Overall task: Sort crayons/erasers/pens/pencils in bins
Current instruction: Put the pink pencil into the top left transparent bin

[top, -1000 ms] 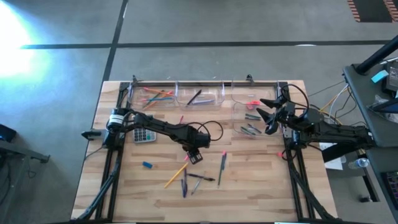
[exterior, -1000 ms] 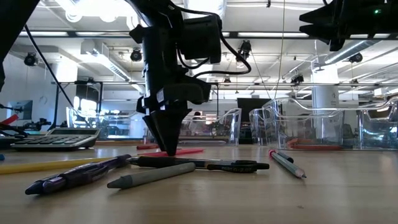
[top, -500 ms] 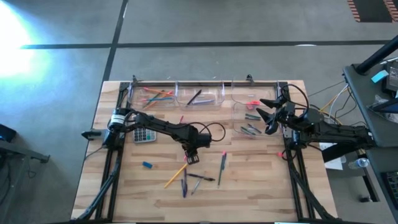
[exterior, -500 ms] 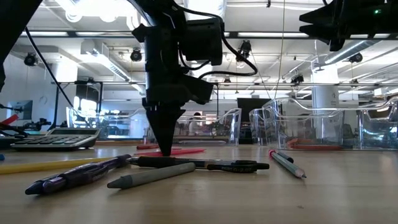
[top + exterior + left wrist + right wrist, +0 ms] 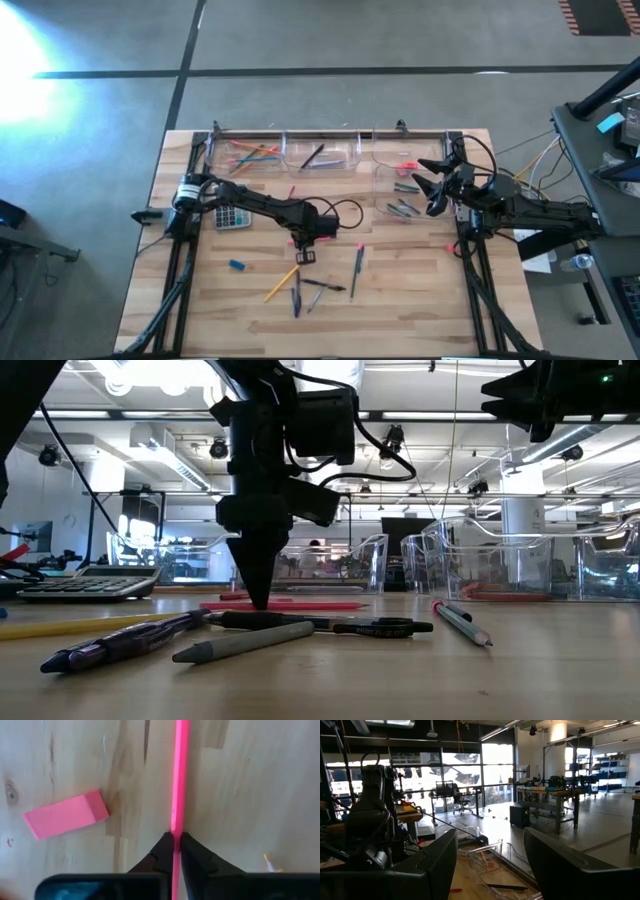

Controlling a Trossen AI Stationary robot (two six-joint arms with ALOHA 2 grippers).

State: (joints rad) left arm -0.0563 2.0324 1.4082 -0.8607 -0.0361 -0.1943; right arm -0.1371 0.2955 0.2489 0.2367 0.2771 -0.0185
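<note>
Step in hand: grasp. The left gripper (image 5: 176,840) is closed on a long thin bright pink pencil (image 5: 179,780) lying flat on the wooden table (image 5: 250,780), just beside a pink rectangular eraser block (image 5: 65,815). Next: lift clear, carry to the clear plastic bin (image 5: 243,153) holding coloured pencils. The right gripper (image 5: 430,185) waits with jaws parted, empty.

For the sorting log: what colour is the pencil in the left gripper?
Bright pink pencil; the left wrist view shows it best.
</note>
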